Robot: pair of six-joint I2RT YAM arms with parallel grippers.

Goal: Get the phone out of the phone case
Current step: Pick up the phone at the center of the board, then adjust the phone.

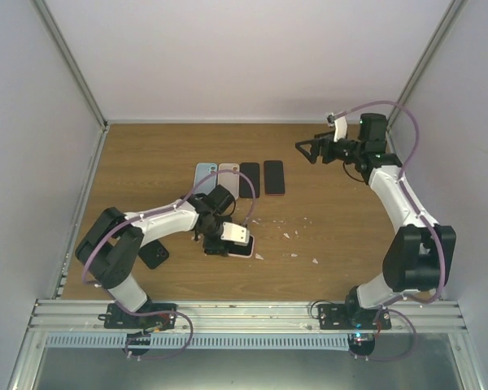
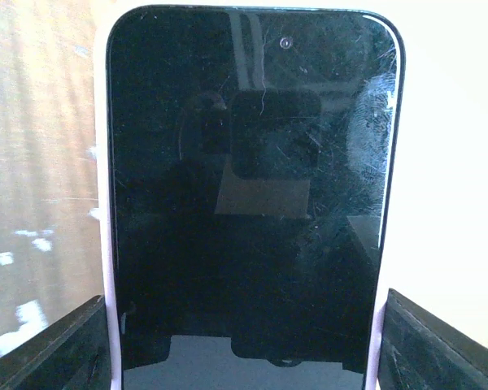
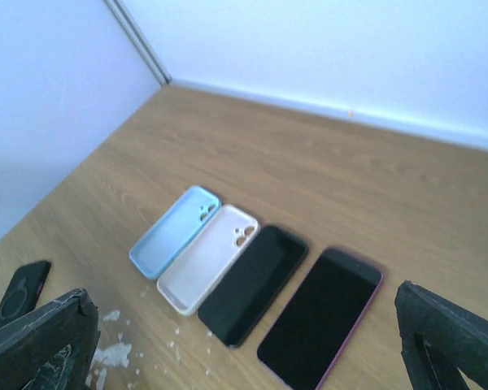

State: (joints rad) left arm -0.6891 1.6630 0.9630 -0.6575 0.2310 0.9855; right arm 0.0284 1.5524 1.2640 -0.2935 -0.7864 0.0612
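**A:** Where does the phone [image 2: 252, 162] lie against the left gripper [image 1: 230, 244]?

**B:** Right between its jaws. In the left wrist view the two dark fingers [image 2: 49, 353] stand one at each long edge of the phone's near end. The screen runs away from the camera between them.

**A:** Pinching it?

**B:** Yes. The fingers grip the phone case [image 2: 380, 333] by its sides.

**A:** And where on the table [image 1: 350, 211]?

**B:** Left of the middle, held just off the table with the screen up. It is nearer the arms than the row of four and apart from it.

**A:** How does it look?

**B:** Black glass, unlit, with fine scratches and smudges and a small camera dot near the far end. It sits in the case, and a pale pinkish rim shows round the corners and down both sides.

**A:** The right gripper [image 1: 307, 150]?

**B:** Up in the air at the far right, jaws spread wide.

**A:** The row?

**B:** A light blue case [image 3: 175, 231], a white case [image 3: 207, 258], a black phone [image 3: 252, 284] and a dark phone with a reddish edge [image 3: 321, 317], side by side. A black case [image 1: 153, 253] lies by the left arm, and white crumbs [image 1: 289, 236] are scattered on the wood.
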